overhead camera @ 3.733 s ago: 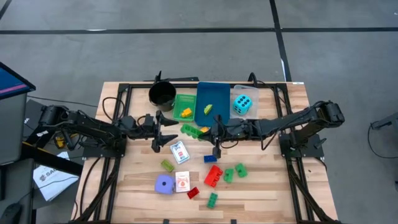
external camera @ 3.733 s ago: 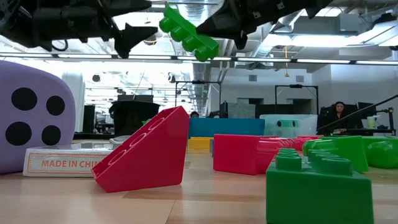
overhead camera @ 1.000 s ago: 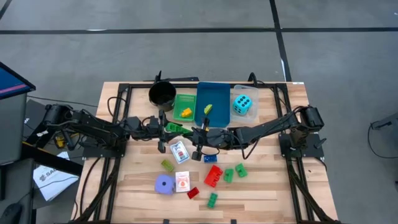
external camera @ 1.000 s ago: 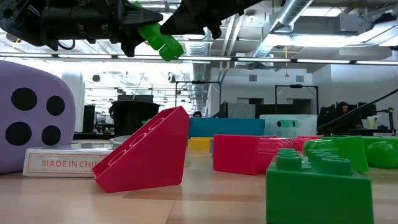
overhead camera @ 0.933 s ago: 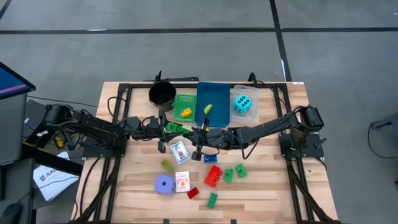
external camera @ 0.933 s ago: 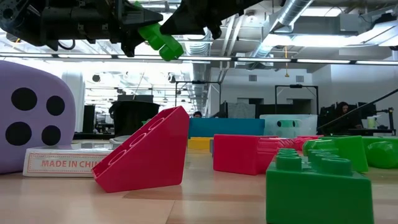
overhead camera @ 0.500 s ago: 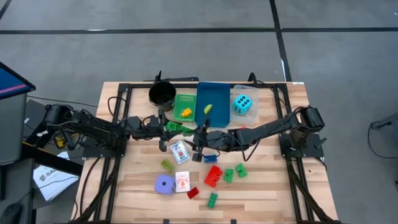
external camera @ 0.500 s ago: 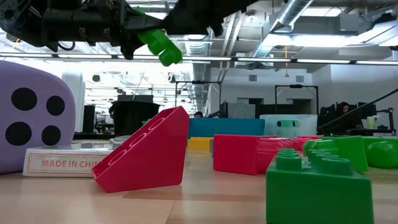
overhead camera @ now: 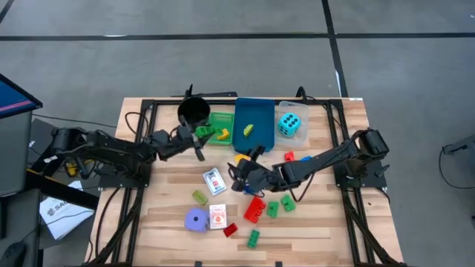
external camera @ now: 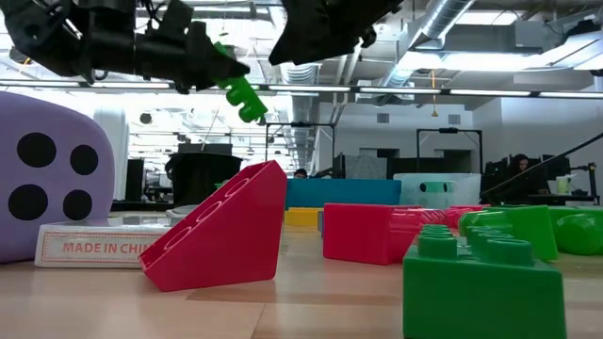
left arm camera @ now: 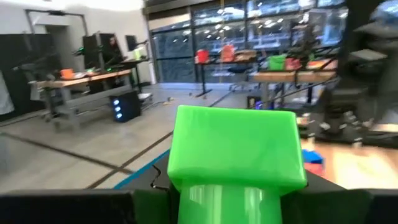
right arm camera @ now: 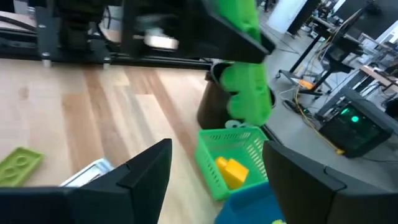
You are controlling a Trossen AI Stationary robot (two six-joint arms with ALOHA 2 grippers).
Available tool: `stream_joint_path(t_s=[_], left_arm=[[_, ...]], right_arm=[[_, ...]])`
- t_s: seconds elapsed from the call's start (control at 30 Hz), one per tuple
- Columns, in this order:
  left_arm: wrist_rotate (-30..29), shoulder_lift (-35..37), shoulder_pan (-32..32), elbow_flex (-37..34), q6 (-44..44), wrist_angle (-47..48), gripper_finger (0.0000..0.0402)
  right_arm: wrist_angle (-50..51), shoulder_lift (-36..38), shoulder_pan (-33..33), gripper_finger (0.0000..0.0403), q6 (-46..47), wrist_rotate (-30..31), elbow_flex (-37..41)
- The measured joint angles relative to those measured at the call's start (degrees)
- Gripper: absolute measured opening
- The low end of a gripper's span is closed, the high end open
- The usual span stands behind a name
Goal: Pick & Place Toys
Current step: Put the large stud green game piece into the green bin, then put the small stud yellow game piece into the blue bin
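Observation:
My left gripper [overhead camera: 197,142] is shut on a green brick [overhead camera: 205,133] in the air, just beside the green tray [overhead camera: 224,121] and the black cup [overhead camera: 193,111]. The right wrist view shows that brick [right arm camera: 247,93] above the tray, which holds a yellow brick [right arm camera: 230,172]. My right gripper [overhead camera: 239,178] stands open over the middle of the table with nothing between its fingers [right arm camera: 147,167]. A cyan die [overhead camera: 289,124] sits in the clear tray. A purple die [overhead camera: 195,219], two card packs [overhead camera: 214,182] and red and green bricks [overhead camera: 254,209] lie on the table. My left gripper pinches the green brick by its near end [left arm camera: 236,202] between its two fingers. The fingers come level from the table's left. The rest of the brick [external camera: 241,90] juts out past the fingertips, slanting a little down, lifted clear of the table and trays.
A blue tray [overhead camera: 254,132] with a yellow brick stands between the green and the clear tray at the far edge. Black frame rails [overhead camera: 141,185] run along both table sides. Loose bricks crowd the near middle [overhead camera: 254,237].
My right gripper has opened, let go of the green brick and turned, staying over the middle of the table. My left gripper has closed on the brick and swung with it toward the far edge, up to the green tray and black cup.

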State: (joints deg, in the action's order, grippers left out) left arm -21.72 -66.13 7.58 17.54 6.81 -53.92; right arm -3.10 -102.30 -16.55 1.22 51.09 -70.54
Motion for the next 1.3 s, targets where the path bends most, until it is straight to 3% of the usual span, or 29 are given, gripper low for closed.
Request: stream_joint_path(t_s=[0.3, 0.43, 0.73, 1.0, 1.3], left_arm=[[11.3, -2.1, 10.5, 0.0, -8.2, 3.2, 0.0125], [11.9, -4.6, 12.6, 0.0, -8.6, 2.6, 0.0125], [12.1, -15.0, 13.8, 5.3, -8.6, 2.0, 0.0135], [12.1, -20.0, 13.8, 9.6, -7.2, 2.3, 0.0199], [10.1, -13.5, 13.7, 9.7, -8.3, 10.8, 0.0284]], right_arm=[[13.9, 0.5, -2.6, 0.0245, 16.6, 2.7, 0.0], [19.3, 0.9, -3.4, 0.0245, 24.7, 3.2, 0.0], [22.8, 0.9, -6.5, 0.0245, 30.8, 3.0, 0.0], [23.1, 0.9, -7.8, 0.0245, 30.5, 4.5, 0.0], [23.9, 0.9, -7.7, 0.0245, 30.3, 4.5, 0.0]])
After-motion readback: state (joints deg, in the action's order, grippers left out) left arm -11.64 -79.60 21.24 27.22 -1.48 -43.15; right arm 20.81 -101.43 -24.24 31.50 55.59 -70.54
